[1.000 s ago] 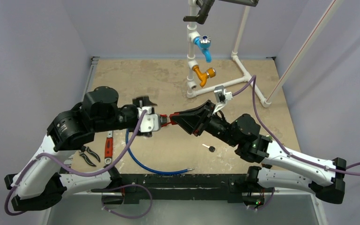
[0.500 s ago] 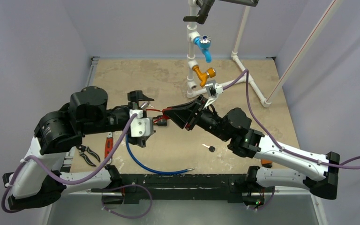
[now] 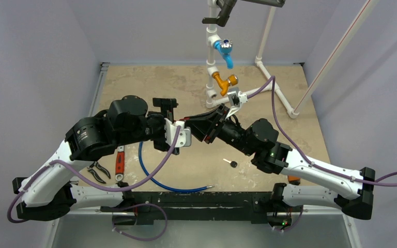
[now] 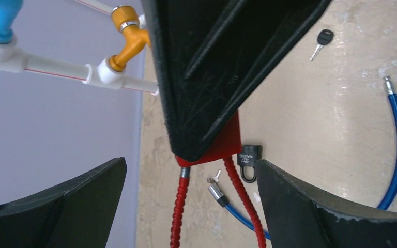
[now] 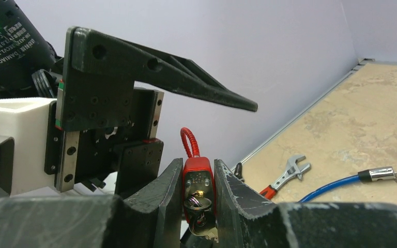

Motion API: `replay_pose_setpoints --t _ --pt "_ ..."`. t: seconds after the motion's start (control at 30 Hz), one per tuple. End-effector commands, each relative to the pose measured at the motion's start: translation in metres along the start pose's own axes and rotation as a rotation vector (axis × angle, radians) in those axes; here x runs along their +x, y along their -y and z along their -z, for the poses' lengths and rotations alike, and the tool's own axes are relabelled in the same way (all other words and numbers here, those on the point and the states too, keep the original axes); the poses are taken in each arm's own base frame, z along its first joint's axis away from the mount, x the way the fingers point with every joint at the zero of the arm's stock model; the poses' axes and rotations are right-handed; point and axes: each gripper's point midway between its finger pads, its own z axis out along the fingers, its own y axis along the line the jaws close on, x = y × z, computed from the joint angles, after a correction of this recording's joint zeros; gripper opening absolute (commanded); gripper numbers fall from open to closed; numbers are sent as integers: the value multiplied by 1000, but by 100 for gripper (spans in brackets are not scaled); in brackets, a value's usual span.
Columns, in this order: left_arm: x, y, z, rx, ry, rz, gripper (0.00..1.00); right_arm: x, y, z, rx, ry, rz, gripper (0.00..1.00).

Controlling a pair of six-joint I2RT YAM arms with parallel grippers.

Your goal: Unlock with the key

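1. The right end effector (image 5: 197,162) is pressed onto a red padlock (image 5: 198,182). One finger lies flat against each side of the body, and the lock is held in the air above the tabletop (image 3: 176,82).
2. A red cable (image 4: 178,206) runs from the padlock in two strands. In the right wrist view a metal key sits in the lock's lower end.
3. The left end effector (image 4: 190,166) is spread wide, with its fingers (image 4: 67,206) in the lower corners of the left wrist view. The padlock and the tip of the right end effector sit between them with a gap on both sides, so nothing is gripped.
4. In the top view the two end effectors meet tip to tip at the centre of the frame.
5. A small black-headed key (image 3: 231,164) lies on the tabletop, right of centre and lower, apart from both end effectors.
6. A blue cable (image 3: 155,178), a wrench (image 3: 119,163) and pliers (image 3: 97,170) lie at lower left.
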Motion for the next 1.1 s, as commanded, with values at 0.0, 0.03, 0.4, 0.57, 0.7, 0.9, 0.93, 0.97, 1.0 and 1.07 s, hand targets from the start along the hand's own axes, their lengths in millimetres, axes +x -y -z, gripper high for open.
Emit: replay_pose_setpoints --t 0.0,0.03,0.4,0.57,0.7,0.9,0.93,0.97,1.0,1.07 --pt "-5 -32 10 -156 -4 -33 90 -40 -25 5 -67 123 -10 0" --pt "-4 -34 11 -169 -8 -40 86 -40 -24 6 -63 125 -12 0" --pt "0 -23 15 -126 -13 -98 35 -31 -15 3 -33 115 -59 0" --pt "0 -20 17 -118 -8 -88 26 -32 -13 6 -25 127 -81 0" --pt "2 -32 25 -184 -9 19 0 -37 -10 17 -20 170 -117 0" --pt "3 -30 42 -173 73 324 0 -40 -5 30 -20 213 -141 0" --pt "3 -29 44 -171 80 340 0 -40 -7 30 -28 214 -145 0" --pt "3 -26 46 -157 89 350 0 -40 -8 31 -35 215 -148 0" --pt "2 -23 48 -143 100 351 3 -40 -8 31 -35 215 -148 0" --pt "-3 -15 51 -103 132 350 50 -38 -8 29 -33 205 -146 0"
